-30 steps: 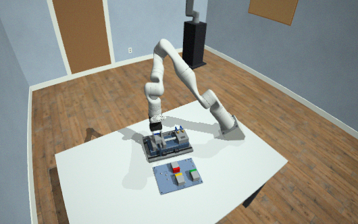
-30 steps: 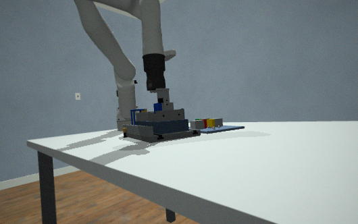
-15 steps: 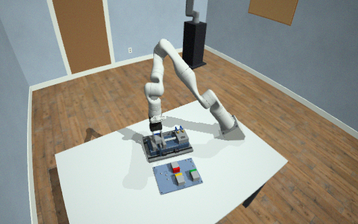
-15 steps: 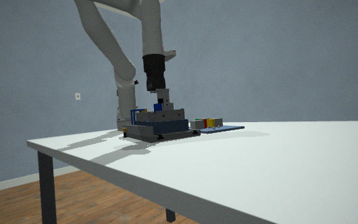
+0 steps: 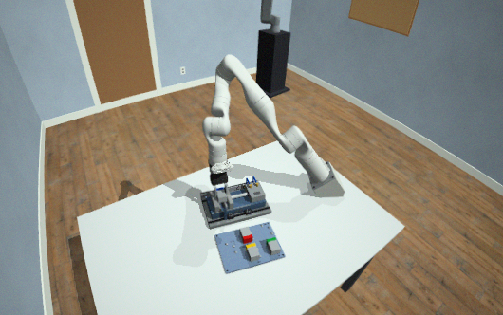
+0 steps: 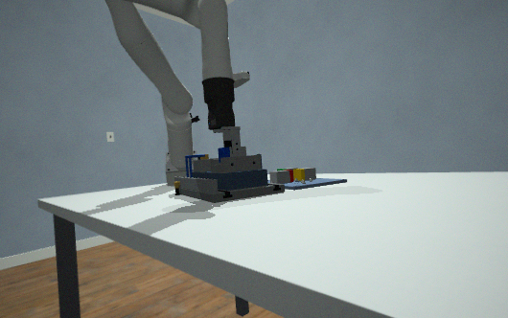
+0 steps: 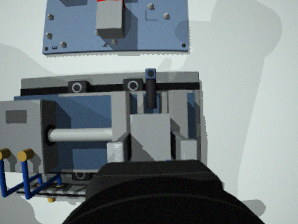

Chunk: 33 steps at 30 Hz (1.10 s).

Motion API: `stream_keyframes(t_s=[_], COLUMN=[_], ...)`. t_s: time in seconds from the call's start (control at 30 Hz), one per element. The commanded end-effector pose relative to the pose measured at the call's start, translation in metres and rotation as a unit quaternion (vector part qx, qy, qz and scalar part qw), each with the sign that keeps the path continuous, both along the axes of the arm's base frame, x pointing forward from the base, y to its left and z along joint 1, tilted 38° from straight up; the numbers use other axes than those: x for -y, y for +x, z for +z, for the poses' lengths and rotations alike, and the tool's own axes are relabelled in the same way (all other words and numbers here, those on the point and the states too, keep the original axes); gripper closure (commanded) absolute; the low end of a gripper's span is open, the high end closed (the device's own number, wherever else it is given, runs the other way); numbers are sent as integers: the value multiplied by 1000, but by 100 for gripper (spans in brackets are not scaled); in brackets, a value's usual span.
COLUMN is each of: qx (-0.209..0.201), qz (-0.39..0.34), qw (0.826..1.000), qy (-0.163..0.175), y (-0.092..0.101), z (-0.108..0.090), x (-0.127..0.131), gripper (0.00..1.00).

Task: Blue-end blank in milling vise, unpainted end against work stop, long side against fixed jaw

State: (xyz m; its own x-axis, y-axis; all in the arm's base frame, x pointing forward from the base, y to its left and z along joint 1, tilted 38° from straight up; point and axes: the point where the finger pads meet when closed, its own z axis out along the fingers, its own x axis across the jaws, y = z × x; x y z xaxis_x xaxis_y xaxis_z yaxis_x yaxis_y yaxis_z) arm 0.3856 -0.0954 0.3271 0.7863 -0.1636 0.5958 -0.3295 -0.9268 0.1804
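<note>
My gripper [image 5: 219, 186] [image 6: 230, 143] is shut on the blank with the blue end [image 5: 219, 189] [image 6: 223, 153] [image 7: 152, 91]. It holds the blank low over the milling vise [image 5: 237, 212] [image 6: 230, 180] [image 7: 80, 106], between the jaws, at the end away from the blue hoses [image 7: 20, 177] [image 6: 190, 163]. In the wrist view the black gripper body hides the blue end of the blank and where it rests. I cannot tell if it touches the low bars or the work stop.
The blue plate [image 5: 229, 260] [image 6: 334, 181] lies on the white table just past the vise. On it are the red-ended blank [image 5: 246, 234] [image 7: 109, 15], the yellow-ended blank [image 5: 252, 251] and the green-ended blank [image 5: 273, 246].
</note>
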Motion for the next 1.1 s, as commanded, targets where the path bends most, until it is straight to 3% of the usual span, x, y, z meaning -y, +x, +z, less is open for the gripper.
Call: stream_keyframes(t_s=[0.0, 1.07], qx=[0, 0], qz=[0, 0], qw=[1000, 1000], qy=[0, 0], y=[0, 4], z=[0, 0], x=[0, -4], gripper=[100, 100])
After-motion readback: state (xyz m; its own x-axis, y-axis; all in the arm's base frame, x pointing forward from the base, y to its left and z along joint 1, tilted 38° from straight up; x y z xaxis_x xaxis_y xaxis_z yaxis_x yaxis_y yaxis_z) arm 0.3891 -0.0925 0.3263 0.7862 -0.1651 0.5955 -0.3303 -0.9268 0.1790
